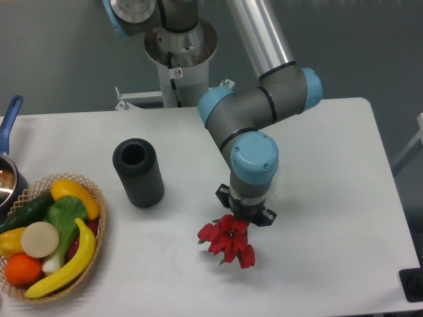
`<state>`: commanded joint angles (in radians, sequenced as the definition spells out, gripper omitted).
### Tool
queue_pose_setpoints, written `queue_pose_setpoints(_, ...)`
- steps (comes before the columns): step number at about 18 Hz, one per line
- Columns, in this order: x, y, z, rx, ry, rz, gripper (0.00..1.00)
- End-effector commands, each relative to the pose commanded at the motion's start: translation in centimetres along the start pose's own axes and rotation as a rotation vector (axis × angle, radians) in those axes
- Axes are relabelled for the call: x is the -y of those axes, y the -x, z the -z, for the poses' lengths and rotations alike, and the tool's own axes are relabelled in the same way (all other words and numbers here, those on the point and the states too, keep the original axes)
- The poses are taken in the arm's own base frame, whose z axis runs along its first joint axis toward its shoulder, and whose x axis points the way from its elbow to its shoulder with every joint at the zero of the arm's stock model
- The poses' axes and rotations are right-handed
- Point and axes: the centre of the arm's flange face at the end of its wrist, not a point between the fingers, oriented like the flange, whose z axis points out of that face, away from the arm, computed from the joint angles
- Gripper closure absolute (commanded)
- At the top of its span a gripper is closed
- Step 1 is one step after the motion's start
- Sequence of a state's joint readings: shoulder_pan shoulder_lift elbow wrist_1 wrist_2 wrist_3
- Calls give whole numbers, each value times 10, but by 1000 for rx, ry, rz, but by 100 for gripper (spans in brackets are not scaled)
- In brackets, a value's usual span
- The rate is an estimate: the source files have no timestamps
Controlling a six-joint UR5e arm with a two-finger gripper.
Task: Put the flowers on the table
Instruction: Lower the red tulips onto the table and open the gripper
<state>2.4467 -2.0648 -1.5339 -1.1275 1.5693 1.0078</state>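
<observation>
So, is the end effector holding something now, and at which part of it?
Yes, the end effector holds the flowers. The red blooms hang just below it, so the hold seems to be at the stem end, though the exact contact is hidden.

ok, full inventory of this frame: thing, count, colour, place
flowers: one bunch, red, front centre, at the end effector
table: one, white
cylinder: one, black, hollow, upright, left of centre
wicker basket: one, tan, front left, holding mixed fruit and vegetables
pot: one, blue handle, far left edge, partly cut off
arm: one, grey with blue caps, from rear centre
end effector: one, black, jaws hidden, over the flowers
</observation>
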Motion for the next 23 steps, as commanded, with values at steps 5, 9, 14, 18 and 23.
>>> queue_pose_setpoints(5,5,-3,2,-32,-59,1,30)
queue_pose_setpoints(9,5,-3,3,-18,-68,5,0)
queue_pose_setpoints(14,2,-8,15,33,-94,89,0)
queue_pose_setpoints(18,-9,-17,24,94,-128,89,0)
queue_pose_setpoints(23,-35,-14,44,140,-106,114,0)
